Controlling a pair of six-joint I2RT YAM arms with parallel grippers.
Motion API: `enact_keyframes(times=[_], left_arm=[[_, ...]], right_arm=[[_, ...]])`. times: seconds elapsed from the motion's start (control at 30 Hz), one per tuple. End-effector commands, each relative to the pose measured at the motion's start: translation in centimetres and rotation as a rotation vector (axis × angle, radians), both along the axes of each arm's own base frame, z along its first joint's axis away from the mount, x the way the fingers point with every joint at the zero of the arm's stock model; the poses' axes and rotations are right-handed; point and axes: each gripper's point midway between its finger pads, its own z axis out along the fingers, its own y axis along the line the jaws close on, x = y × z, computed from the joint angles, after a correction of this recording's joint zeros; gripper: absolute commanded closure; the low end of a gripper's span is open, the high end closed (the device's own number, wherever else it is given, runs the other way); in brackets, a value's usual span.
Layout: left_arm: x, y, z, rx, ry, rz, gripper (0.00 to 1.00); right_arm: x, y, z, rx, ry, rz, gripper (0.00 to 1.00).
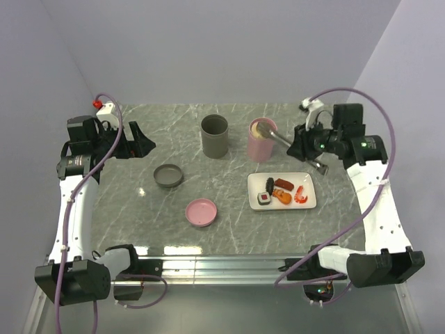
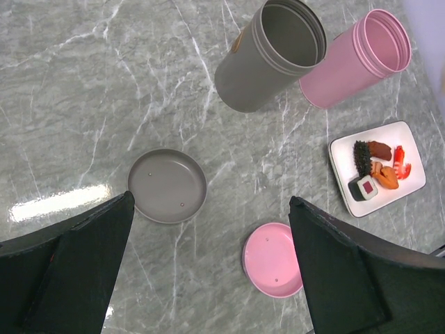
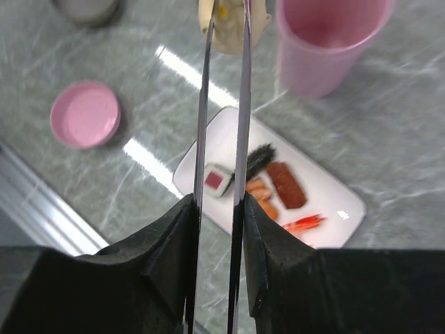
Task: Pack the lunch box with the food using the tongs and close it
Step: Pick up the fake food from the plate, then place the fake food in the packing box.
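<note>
**Q:** While the right gripper (image 3: 221, 209) is clamped on the tongs (image 3: 241, 125), what do they carry?

**Operator:** I hold the pale ball (image 3: 229, 31) pinched in their tips, at the rim of the pink container (image 3: 327, 49) near the far edge of the table (image 1: 139, 202). Whether it is over the mouth I cannot tell.

**Q:** What is left?

**Operator:** The other food pieces (image 3: 278, 184) lie on the plate (image 3: 334, 195) toward the right edge. The pink lid (image 2: 272, 259) and grey lid (image 2: 167, 186) are off. My left gripper (image 2: 210, 198) gapes wide, empty.

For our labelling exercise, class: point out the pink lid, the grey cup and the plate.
pink lid (image 1: 201, 212): top view, its centre.
grey cup (image 2: 247, 80): left wrist view, its outer wall.
plate (image 1: 311, 189): top view, bare right edge.
</note>
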Motion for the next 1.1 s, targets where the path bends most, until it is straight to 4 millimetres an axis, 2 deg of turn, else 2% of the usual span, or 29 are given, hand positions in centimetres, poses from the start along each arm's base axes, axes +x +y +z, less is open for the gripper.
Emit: enact_keyframes(times=[0.0,0.07,0.1,0.17,0.27,0.4,0.57,0.73,1.07], left_arm=[[0.3,-0.1,1.3,0.008,-0.038,-0.019,0.01],[0.3,-0.1,1.3,0.007,-0.038,-0.02,0.01],[0.4,-0.1,1.4,0.009,-0.039,-0.02,0.01],[0.3,-0.1,1.4,0.007,-0.04,-0.02,0.01],[0.3,-0.2,1.4,0.007,-0.04,-0.024,0.01],[0.4,-0.1,1.5,0.013,-0.046,-0.019,0.01],[0.5,0.1,2.1,0.023,-0.057,-0.017,0.01],[0.5,0.0,2.0,0.023,-0.054,-0.021,0.01],[0.4,-0.1,1.8,0.013,-0.051,-0.021,0.01]], right_arm=[[2.8,-1.1,5.4,0.052,-0.147,-0.08,0.62],[4.4,-2.2,5.4,0.052,-0.134,-0.124,0.62],[4.8,-2.3,6.0,0.048,-0.145,-0.128,0.62],[5.9,-2.4,5.9,0.043,-0.138,-0.127,0.62],[7.0,-2.4,5.6,0.039,-0.127,-0.125,0.62],[8.4,-2.4,4.0,0.03,-0.088,-0.123,0.62],[9.1,-2.9,1.4,-0.003,-0.046,-0.129,0.62],[9.5,-3.0,-0.2,-0.018,-0.022,-0.124,0.6],[9.8,-3.1,-0.1,-0.026,-0.01,-0.116,0.52]])
